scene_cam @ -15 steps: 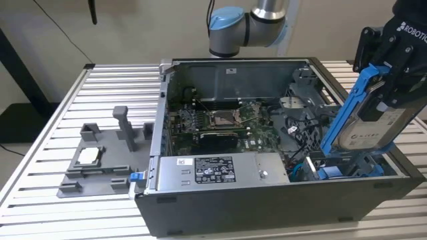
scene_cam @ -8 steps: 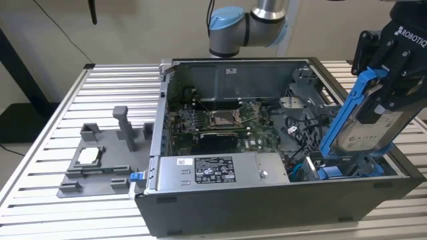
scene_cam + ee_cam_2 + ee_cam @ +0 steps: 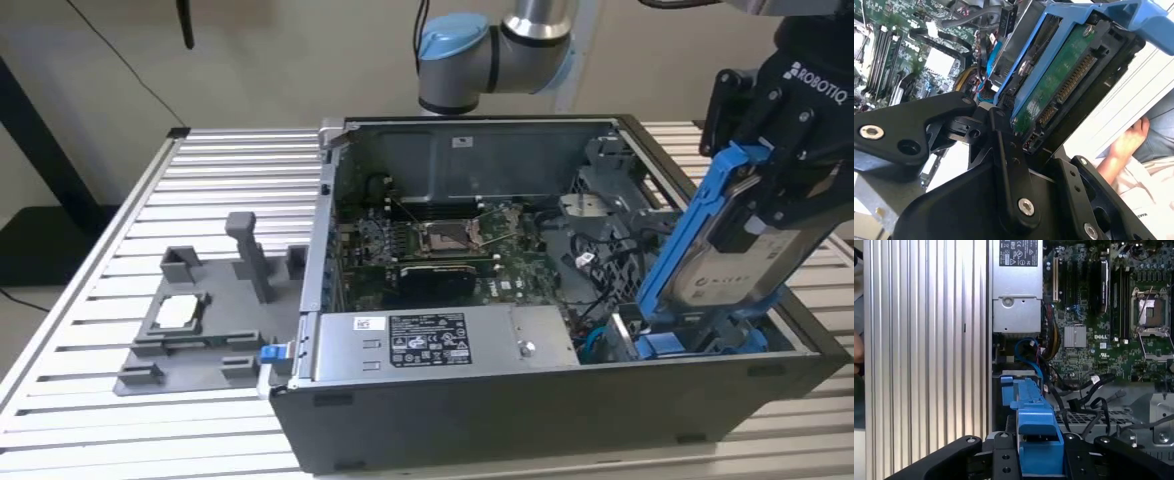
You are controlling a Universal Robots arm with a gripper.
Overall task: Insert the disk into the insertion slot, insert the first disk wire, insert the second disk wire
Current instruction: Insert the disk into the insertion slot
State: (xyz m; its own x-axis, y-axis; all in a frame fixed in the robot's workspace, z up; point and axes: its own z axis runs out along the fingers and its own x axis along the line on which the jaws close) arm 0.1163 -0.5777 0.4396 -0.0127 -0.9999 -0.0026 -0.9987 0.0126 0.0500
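My gripper (image 3: 771, 215) is shut on the disk (image 3: 727, 275), a silver-grey drive in a bright blue carrier. The disk stands steeply tilted at the exterior view's right, inside the open computer case. Its lower end rests at the insertion slot (image 3: 701, 342), the dark bay with blue tabs at the case's front right corner. In the second wrist view the disk's green circuit board (image 3: 1059, 85) and connector face the camera. The first wrist view looks along the blue carrier (image 3: 1034, 425) held between the black fingers (image 3: 1004, 460). A blue cable (image 3: 1029, 347) and black cables (image 3: 1089, 390) lie loose beside the bay.
The silver power-supply box (image 3: 427, 345) fills the case's front and the motherboard (image 3: 441, 245) lies behind it. A grey fixture (image 3: 187, 335) holding a small square chip (image 3: 178, 312) sits on the slatted table (image 3: 134, 200) at the exterior view's left. A person's hand (image 3: 1126, 142) is beyond the case.
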